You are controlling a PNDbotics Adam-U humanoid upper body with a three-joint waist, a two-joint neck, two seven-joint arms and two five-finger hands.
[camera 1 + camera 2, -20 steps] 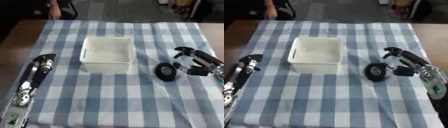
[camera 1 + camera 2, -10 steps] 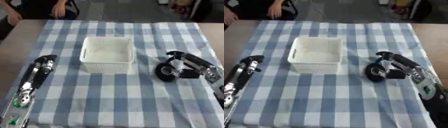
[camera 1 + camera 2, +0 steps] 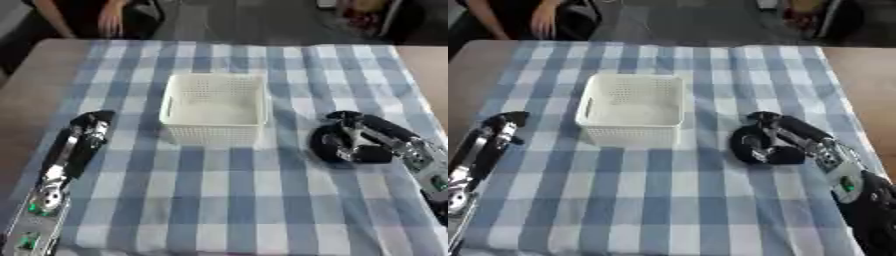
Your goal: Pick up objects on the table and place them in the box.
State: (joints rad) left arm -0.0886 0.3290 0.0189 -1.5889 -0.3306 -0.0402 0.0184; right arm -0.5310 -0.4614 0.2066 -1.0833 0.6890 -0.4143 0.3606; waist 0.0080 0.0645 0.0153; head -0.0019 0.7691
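Since a second ago, right hand (image 3: 363,141) has closed in on ring (image 3: 325,146); fingers now curl over it, thumb at its near side. Black ring, upright on cloth. Box (image 3: 214,108) lies left of and slightly beyond this hand. Left hand (image 3: 87,127): left of box, fingers straight, idle.

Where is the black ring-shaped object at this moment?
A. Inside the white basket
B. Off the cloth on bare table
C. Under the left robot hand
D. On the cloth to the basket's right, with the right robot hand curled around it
D: the black ring-shaped object sits on the checked cloth right of the white basket, with the right robot hand curled around it.
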